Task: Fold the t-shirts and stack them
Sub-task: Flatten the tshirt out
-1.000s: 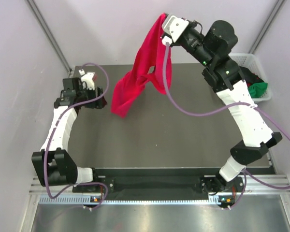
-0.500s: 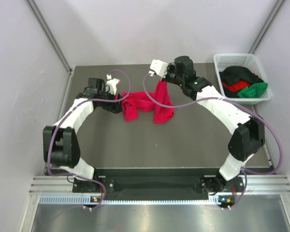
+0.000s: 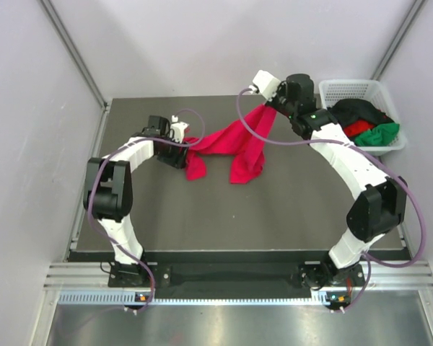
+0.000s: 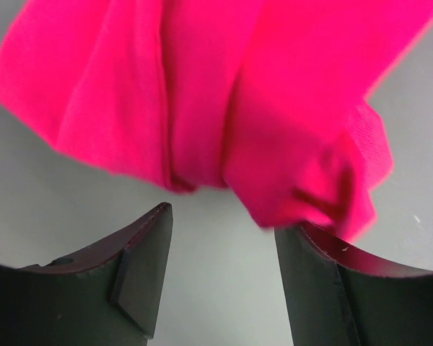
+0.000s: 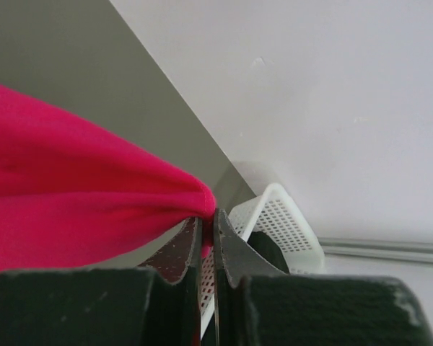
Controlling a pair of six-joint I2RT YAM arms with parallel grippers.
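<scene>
The task is at an early stage, by the look of it: nothing is folded and no stack has been started. The pink shirt (image 3: 229, 144) is a crumpled, stretched-out bunch on the tabletop (image 3: 274, 209), near the middle of the far edge. Its right end is raised off the surface and its left end and middle lie in loose lumps.

The right hand (image 5: 208, 225) is pressed together on a pinch of that raised end, up toward the far right corner. The left hand (image 4: 225, 220) is spread at the shirt's left end. Cloth lies just in front of its fingers and brushes the right one, but it grips nothing.

A black shirt (image 3: 353, 112), a red shirt (image 3: 355, 128) and a green shirt (image 3: 384, 134) lie jumbled in the basket (image 3: 346, 83) at the far right corner.

What is left is nearly everything: spread the pink shirt flat, fold it, then take out, fold and stack the other three.
</scene>
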